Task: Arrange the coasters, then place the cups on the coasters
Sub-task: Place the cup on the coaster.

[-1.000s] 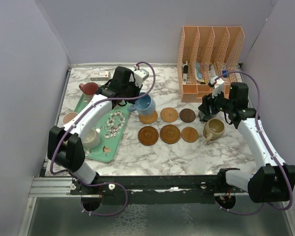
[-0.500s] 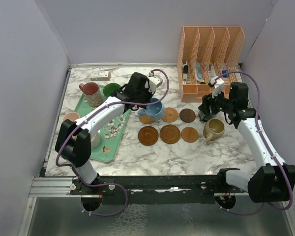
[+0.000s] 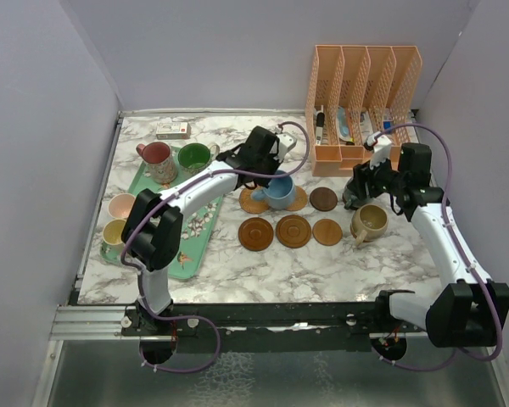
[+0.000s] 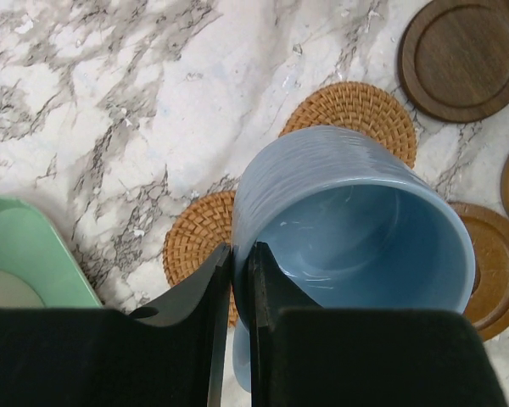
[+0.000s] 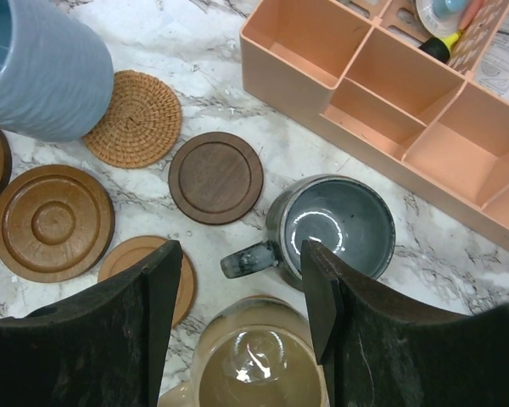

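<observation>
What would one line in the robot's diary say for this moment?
left tool: shut on blue cup | cup position: over woven coasters | right tool: open above grey cup

i'm getting soft, even light falling from above the blue cup [image 3: 278,192] in the top view. the marble table [image 3: 322,263] around it is reading bright, and shadows beside it are showing faint and short. the walls [image 3: 34,170] beyond it are leaning outward. in the left wrist view, pale streaks of glare are lying inside the cup, and the left gripper [image 4: 240,250] below it is showing as black, featureless slabs. right of the blue cup in the right wrist view, the dark grey cup [image 5: 331,225] and tan cup [image 5: 254,373] are throwing white glints, and the right gripper [image 5: 237,246] is blurring at its edges.
</observation>
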Tool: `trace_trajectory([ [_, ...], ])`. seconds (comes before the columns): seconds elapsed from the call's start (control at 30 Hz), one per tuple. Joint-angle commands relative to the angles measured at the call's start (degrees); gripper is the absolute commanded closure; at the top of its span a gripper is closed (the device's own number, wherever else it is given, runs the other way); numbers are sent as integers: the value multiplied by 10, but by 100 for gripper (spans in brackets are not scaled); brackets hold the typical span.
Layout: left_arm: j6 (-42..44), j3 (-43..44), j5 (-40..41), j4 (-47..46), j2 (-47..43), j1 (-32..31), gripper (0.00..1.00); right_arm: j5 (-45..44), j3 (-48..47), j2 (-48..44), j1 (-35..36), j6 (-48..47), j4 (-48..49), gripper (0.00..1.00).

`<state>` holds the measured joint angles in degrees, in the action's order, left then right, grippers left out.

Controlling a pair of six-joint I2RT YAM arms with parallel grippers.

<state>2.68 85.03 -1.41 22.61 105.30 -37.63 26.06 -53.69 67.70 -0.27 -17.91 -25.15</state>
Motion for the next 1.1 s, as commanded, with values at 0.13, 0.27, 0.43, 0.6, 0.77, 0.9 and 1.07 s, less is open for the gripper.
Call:
trace_trajectory([
  [0.13, -59, 117, 11, 6, 54, -17, 100, -21, 10, -28, -8, -9, 29, 41],
  [0.27, -56, 160, 15, 26, 88, -30, 100, -17, 12, -29, -9, -11, 29, 41],
  [0.43, -60, 186, 32, 39, 119, -35, 100, -16, 14, -35, -9, -14, 30, 41],
  [0.6, -61, 189, 40, 38, 127, -36, 100, -15, 17, -44, -9, -13, 34, 41],
  [0.77, -58, 188, 41, 41, 131, -39, 100, -17, 16, -41, -9, -14, 33, 41],
  [0.9, -57, 188, 46, 41, 129, -39, 100, -17, 16, -42, -9, -14, 34, 41],
  [1.07, -58, 194, 44, 41, 133, -39, 100, -18, 16, -41, -9, -16, 33, 41],
])
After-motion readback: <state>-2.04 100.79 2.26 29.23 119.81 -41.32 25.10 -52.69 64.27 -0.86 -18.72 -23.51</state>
